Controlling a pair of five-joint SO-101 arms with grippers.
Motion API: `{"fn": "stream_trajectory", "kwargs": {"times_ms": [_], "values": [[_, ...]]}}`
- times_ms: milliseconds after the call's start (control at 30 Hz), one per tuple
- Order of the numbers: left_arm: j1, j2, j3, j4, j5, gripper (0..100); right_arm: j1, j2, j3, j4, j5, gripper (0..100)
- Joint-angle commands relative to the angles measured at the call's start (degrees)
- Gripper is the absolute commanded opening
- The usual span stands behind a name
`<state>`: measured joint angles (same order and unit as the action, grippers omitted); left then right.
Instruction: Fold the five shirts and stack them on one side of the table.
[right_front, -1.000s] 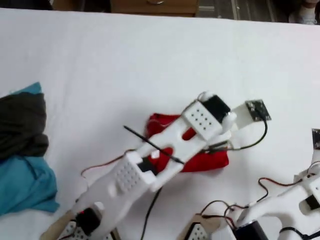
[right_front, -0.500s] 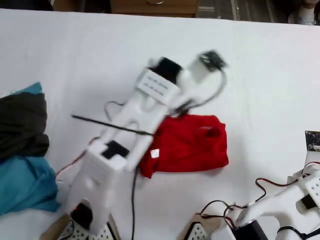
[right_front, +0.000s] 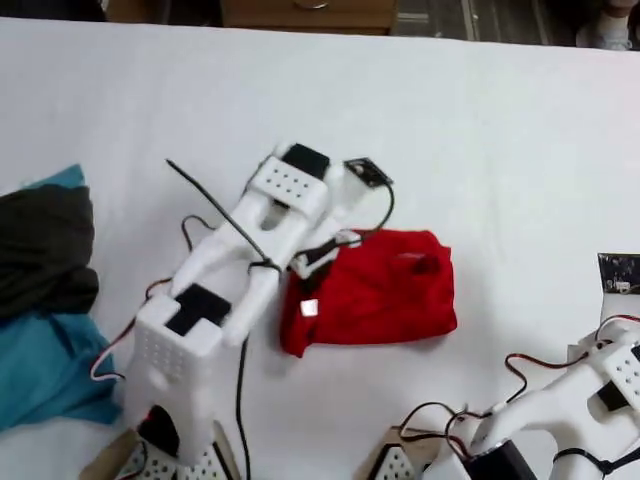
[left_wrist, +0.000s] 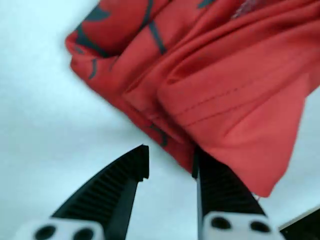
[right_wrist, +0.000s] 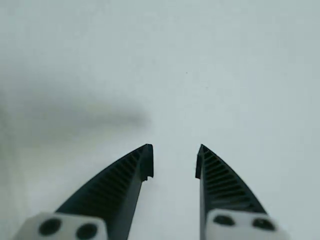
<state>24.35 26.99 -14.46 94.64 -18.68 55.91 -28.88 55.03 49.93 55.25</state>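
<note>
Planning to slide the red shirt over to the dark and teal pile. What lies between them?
In the high view, the left arm stands between the red shirt and the pile, over bare white table.

In the high view the left arm (right_front: 230, 290) covers one end of the red shirt (right_front: 385, 290). The dark shirt (right_front: 40, 250) and the teal shirt (right_front: 45, 370) beneath it are cut off at the edge.
</note>
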Motion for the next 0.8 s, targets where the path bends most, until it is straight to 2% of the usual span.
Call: {"fn": "stream_trajectory", "kwargs": {"times_ms": [0, 133, 233, 467, 567, 767], "values": [[5.9, -4.6, -6.1, 2.3, 0.0, 17, -0.6, -1.8, -0.6, -0.7, 0.1, 15.9], [11.9, -4.6, -11.8, 6.7, 0.0, 17, -0.2, -1.8, -0.6, -0.7, -0.1, 15.9], [15.2, -4.6, -12.0, 7.1, 0.0, 17, 0.1, -1.8, -0.6, -0.7, -0.2, 15.9], [19.1, -4.7, -12.4, 7.3, -0.1, 17, 2.2, -1.7, -0.5, -2.8, -0.3, 15.9], [17.1, -6.4, -12.4, 6.7, -0.5, 17, 3.5, -1.7, -0.6, -3.6, -0.3, 15.9], [5.6, -7.2, -12.4, -0.8, -0.5, 17, 3.7, -1.7, -0.5, -3.4, -0.1, 15.9]]}}
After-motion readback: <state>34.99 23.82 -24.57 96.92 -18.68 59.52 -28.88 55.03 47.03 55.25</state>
